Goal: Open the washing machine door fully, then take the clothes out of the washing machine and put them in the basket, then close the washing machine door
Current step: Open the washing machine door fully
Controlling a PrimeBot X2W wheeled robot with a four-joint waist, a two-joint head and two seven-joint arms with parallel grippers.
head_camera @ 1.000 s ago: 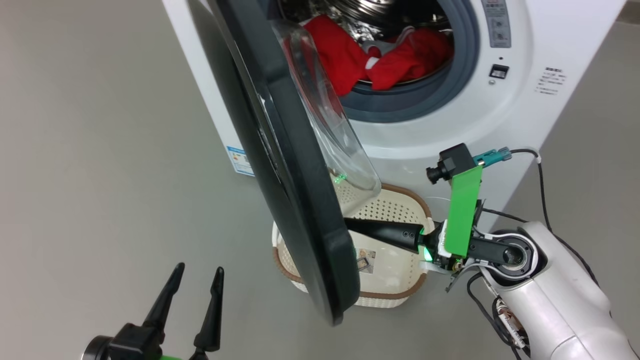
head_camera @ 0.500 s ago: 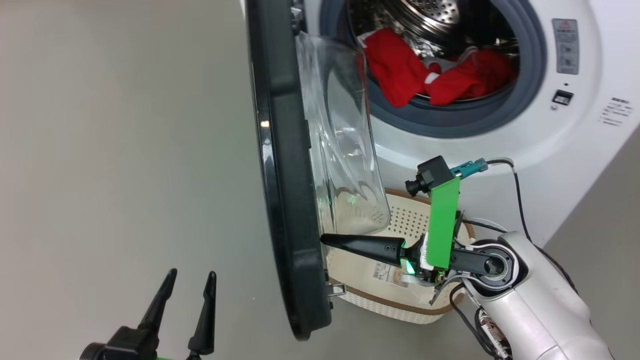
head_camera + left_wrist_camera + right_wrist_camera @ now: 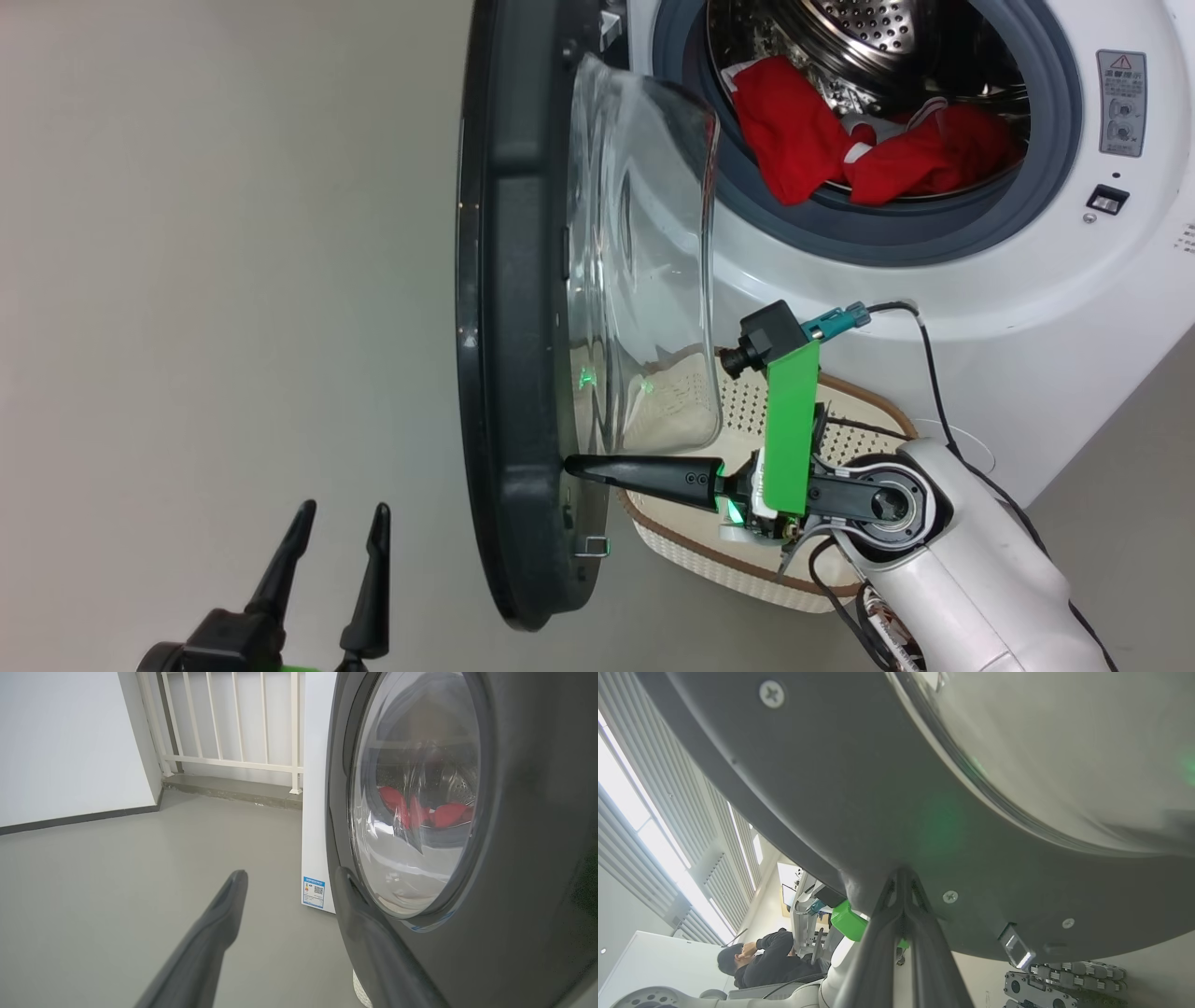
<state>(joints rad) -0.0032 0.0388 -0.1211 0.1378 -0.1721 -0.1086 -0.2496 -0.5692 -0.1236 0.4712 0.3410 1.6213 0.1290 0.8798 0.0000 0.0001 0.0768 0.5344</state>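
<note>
White washing machine, big black door sticks out edge-on, not all the way back yet.
Basket sits right under the hole, prob. so stuff drops in easy. Red clothes wait inside, one bit over the lip. Right claw is pinched tight w/ nothing in it, tip on the door's inside rim to push it wider. Left claw is spread wide & empty, low by the door's outer side.

The washing machine door stood at the right gripper fingertips, with the basket beneath those fingers and the left gripper beyond the door. The clothes lay in the washing machine.
</note>
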